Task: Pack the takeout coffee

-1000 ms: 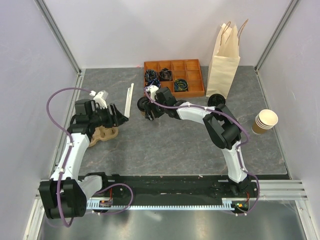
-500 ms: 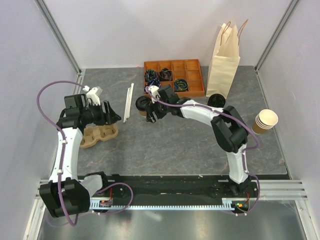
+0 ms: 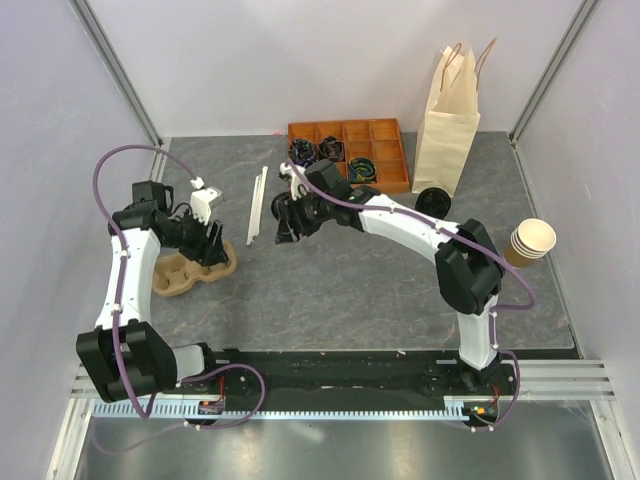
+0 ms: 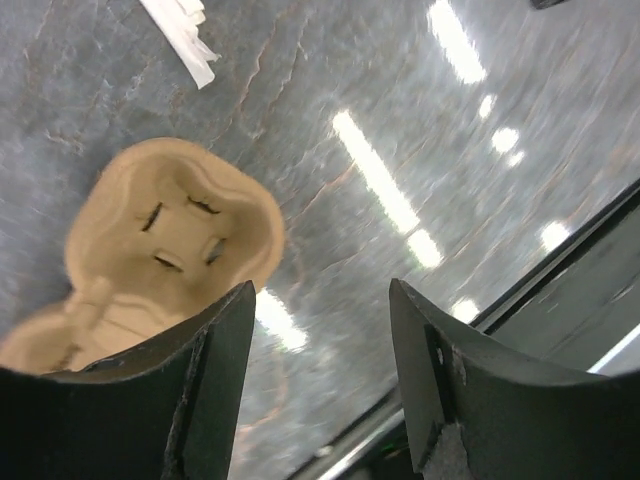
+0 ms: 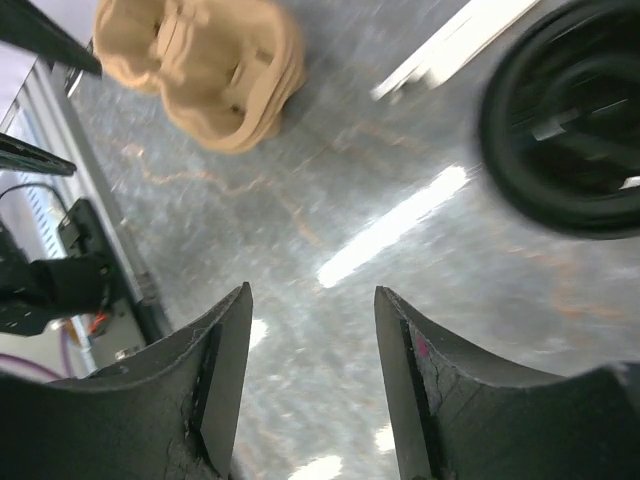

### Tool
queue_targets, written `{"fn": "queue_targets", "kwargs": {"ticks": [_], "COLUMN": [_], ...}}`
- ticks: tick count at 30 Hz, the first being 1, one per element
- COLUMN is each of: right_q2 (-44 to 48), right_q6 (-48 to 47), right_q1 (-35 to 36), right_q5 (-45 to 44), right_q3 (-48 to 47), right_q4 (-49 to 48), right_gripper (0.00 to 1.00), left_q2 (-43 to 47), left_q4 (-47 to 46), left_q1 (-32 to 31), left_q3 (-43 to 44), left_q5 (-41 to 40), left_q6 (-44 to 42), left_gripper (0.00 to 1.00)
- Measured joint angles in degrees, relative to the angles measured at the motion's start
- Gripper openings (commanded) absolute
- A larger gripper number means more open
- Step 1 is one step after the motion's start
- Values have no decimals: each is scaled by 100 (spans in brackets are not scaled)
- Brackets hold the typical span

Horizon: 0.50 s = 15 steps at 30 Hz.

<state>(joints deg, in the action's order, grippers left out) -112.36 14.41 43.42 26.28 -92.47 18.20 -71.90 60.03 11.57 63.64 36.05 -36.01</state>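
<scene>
One takeout coffee, a tan paper cup of which only the round black plastic lid (image 5: 565,130) shows, stands on the grey stone-patterned tabletop (image 3: 350,285). It is just to the near side of the left end of the tray and to the right of the straws. In the overhead view the right arm largely covers it. In the right wrist view the lid lies off to one side of the fingers, not between them.

The right end effector (image 5: 312,300) is spread, with only bare tabletop in its gap. It hangs right by the cup, pointing towards the near left.

The left end effector (image 4: 320,300) is also spread and pinches nothing. It hangs at the left of the tabletop over the right end of one brown moulded-pulp cup carrier (image 4: 175,235). One pocket of the carrier shows fully and a second is partly hidden behind a finger. The fingers do not touch the carrier.

Two thin white paper-wrapped straws (image 3: 257,205) lie side by side between the arms. One orange-brown divided tray (image 3: 392,178) sits at the far edge, with dark coiled items in a few of its left compartments. To its right stands one cream paper bag with cord handles (image 3: 447,125), upright. One loose black plastic lid (image 3: 433,200) lies just near the bag. One stack of lidless tan paper cups (image 3: 528,243) stands upright at the far right; their number is unclear.
</scene>
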Motion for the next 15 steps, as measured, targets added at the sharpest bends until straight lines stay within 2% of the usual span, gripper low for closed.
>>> {"fn": "queue_targets", "kwargs": {"ticks": [6,15], "right_q2": [-291,-382], "right_q6": [538,798], "right_q1": [396,352], "right_q5": [105,109], "right_q3": [-4,-7], "right_q4": [52,48], "right_gripper": [58,58], "left_q2": [0,-247], "left_q4": [199,-518], "left_q1": [4,-240], "left_q3": [-13,-695], "left_q5": [55,-201], "left_q6": [-1602,-2262], "left_gripper": [64,62]}}
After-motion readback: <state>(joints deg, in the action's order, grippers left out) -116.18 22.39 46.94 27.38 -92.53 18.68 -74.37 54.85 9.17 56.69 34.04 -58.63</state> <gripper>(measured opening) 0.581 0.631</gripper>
